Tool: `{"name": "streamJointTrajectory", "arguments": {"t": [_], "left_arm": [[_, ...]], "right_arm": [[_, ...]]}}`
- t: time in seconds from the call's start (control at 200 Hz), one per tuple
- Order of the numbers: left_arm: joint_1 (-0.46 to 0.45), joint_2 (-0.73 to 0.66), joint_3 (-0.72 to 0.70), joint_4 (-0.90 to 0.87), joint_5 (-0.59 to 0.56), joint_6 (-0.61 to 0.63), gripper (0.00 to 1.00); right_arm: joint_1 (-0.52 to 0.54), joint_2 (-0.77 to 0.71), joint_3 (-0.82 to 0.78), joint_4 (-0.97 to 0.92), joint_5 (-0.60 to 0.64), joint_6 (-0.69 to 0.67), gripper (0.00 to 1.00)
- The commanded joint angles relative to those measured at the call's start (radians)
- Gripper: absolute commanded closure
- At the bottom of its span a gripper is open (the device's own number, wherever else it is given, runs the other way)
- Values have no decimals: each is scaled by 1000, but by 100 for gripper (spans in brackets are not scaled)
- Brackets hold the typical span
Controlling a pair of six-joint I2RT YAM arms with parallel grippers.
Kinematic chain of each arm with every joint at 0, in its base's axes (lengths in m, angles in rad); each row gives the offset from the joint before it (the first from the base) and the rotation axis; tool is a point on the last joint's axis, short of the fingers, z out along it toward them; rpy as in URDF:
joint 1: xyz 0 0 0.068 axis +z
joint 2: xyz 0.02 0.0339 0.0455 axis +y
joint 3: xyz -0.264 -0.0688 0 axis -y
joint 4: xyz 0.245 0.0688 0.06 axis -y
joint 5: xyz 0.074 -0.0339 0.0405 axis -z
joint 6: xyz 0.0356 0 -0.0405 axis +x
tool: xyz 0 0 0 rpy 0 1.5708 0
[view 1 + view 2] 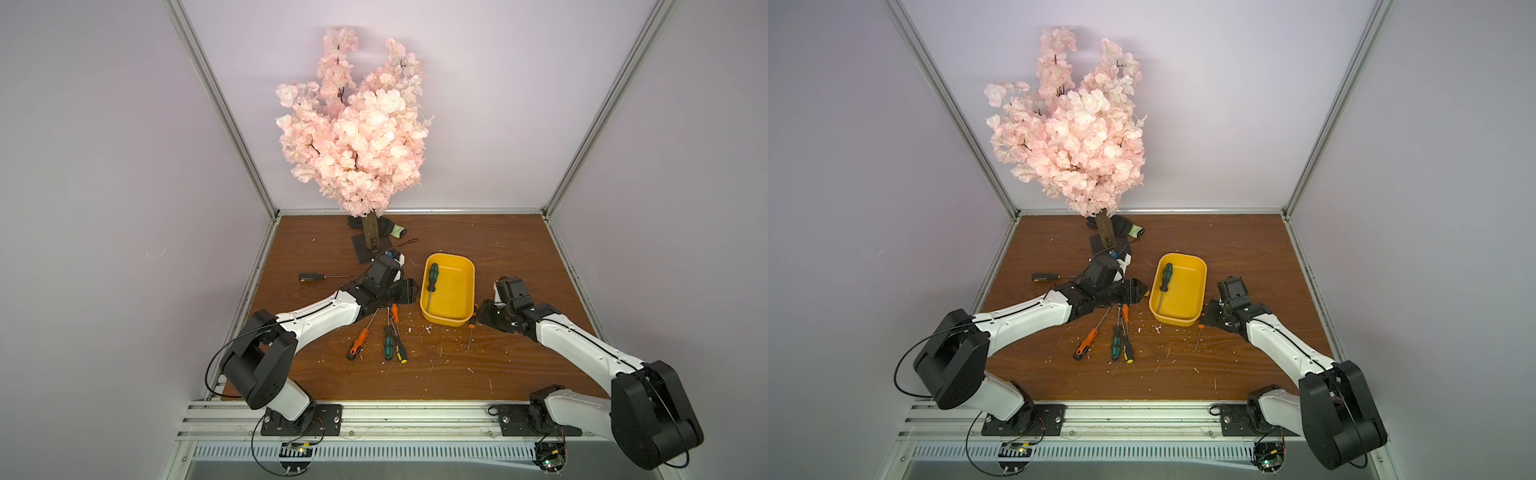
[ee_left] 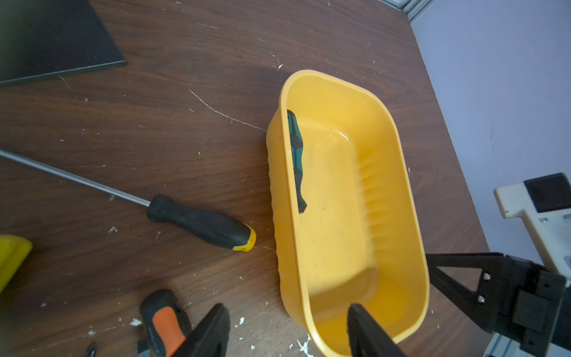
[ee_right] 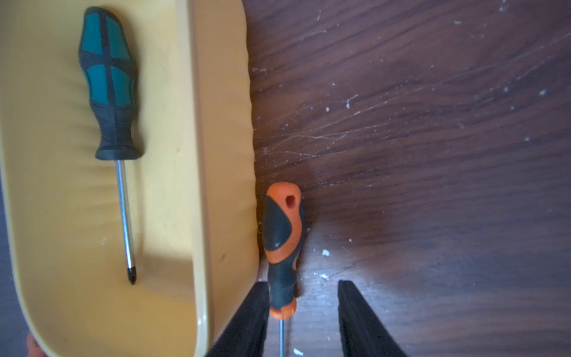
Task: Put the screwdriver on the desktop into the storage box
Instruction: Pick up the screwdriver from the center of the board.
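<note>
The orange screwdriver (image 3: 279, 235) lies on the tabletop (image 1: 478, 365) just beside the right wall of the box (image 1: 453, 286), by its near right corner. Its handle points to the far edge and its shaft to the near edge, and the right pincer (image 3: 302, 282) straddles the neck of the handle. That pincer is spread: one finger (image 3: 253, 309) sits between box wall and handle and seems to touch the handle. The other finger (image 3: 355, 309) stands clear over bare wood, so nothing is pinched. Seven screwdrivers show in both top views. Besides that one, a green screwdriver (image 3: 108, 83) lies flat inside the box along its left wall, and a black screwdriver (image 1: 311, 277) lies alone toward the left edge. Four more lie left of the box toward the near edge: a short orange screwdriver (image 1: 395, 312), an orange-black screwdriver (image 1: 358, 343), a loose green screwdriver (image 1: 388, 343) and a yellow-black screwdriver (image 1: 400, 351). The left wrist view shows a yellow-butted screwdriver (image 2: 200, 224) just left of the box; whether it is among the seven I cannot tell. There is one box, about mid-tabletop, and one blossom tree (image 1: 353, 124) at the far edge. The left pincer (image 2: 287, 306) is spread and empty, one finger outside the box's left wall and one over its inside.
</note>
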Motion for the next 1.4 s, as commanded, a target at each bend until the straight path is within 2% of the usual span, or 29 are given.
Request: {"name": "streamJointTrajectory", "arguments": {"t": [0.0,0.49,1.011,1.396], "left_arm": [[-7,-7,0,-15,-6,9,36],[-8,-27,-42,9,-17,-12,36],[-8,-40,-68,29,-22,-20,36],[-7,-28,-67,38,-13,-23,36]], "right_arm": [[-2,25,3,36,-30,-11,57],[0,85,-4,65,-67,-25,56],[19,136,-7,55,-26,-36,56],[25,142,-7,41,6,-32,62]]}}
